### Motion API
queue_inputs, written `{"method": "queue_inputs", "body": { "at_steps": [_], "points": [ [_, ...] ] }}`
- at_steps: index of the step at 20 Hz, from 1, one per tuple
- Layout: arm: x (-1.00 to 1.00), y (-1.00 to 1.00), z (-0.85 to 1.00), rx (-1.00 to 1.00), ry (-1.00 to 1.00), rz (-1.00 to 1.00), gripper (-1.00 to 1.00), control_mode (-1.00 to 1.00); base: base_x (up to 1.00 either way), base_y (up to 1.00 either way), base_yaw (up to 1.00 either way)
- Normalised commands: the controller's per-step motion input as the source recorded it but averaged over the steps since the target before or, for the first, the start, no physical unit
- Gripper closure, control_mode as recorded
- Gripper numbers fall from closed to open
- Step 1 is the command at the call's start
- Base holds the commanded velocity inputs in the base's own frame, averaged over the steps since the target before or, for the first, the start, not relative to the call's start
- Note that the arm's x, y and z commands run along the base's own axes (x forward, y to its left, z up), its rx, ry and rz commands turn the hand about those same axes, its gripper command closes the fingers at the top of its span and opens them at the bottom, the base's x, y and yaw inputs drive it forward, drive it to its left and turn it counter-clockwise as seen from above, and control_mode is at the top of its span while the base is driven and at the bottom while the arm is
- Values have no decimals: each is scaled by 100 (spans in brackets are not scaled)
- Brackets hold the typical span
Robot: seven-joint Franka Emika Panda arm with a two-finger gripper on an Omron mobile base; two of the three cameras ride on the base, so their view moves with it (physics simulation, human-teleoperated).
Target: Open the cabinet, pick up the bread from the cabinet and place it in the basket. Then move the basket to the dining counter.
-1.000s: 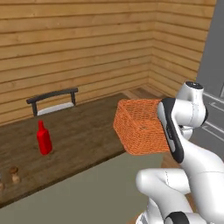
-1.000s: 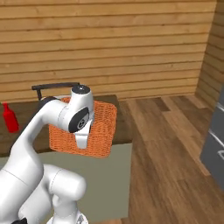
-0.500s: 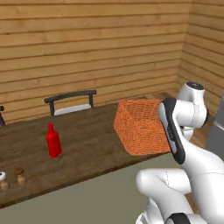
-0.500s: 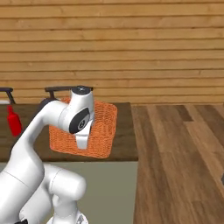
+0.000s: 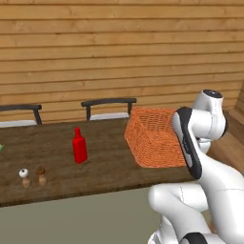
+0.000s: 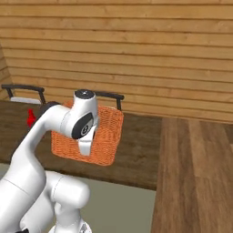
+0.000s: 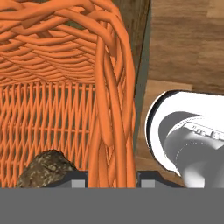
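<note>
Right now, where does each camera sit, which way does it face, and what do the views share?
Left base view: behind the arm's left, looking forward over the dining counter at the basket, red bottle and chairs; arm at lower right.
Right base view: behind the arm's right, facing the same plank wall; arm at lower left, partly covering the basket.
Hand view: on the hand, looking along the gripper clamped on the basket's rim, bread inside.
Shared: all three show the basket.
</note>
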Motion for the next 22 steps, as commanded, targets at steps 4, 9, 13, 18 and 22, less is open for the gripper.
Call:
{"method": "queue_inputs", "body": {
  "at_steps": [4,9,13,18,22],
  "points": [
    [19,0,0,0,0,3,100,-100,34,-2,12],
    [98,-1,0,3,3,1,100,-100,0,0,0],
    [100,4,-7,1,3,0,100,-100,0,0,0],
    [98,13,-29,0,3,-3,100,-100,0,0,0],
    [41,20,-63,0,0,0,100,-100,0,0,0]
  ]
}}
